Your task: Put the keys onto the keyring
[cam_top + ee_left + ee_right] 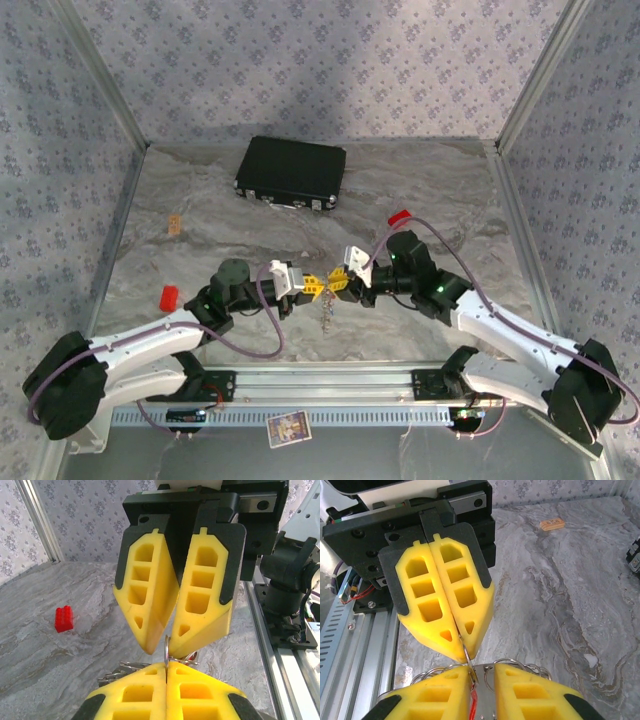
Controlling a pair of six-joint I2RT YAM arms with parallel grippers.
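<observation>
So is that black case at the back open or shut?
Shut. The black case lies flat with its lid down against its base, no gap showing, and silver latches sit along its front edge.

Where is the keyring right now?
The keyring stands edge-on, pinched in the shut left end effector, with the right end effector facing it tip to tip. In the top view that spot is mid-table.

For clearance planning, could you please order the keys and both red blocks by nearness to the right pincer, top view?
From the right pincer:
1. Keys, dangling just beneath.
2. Right red block, farther back.
3. Left red block, far left.
</observation>
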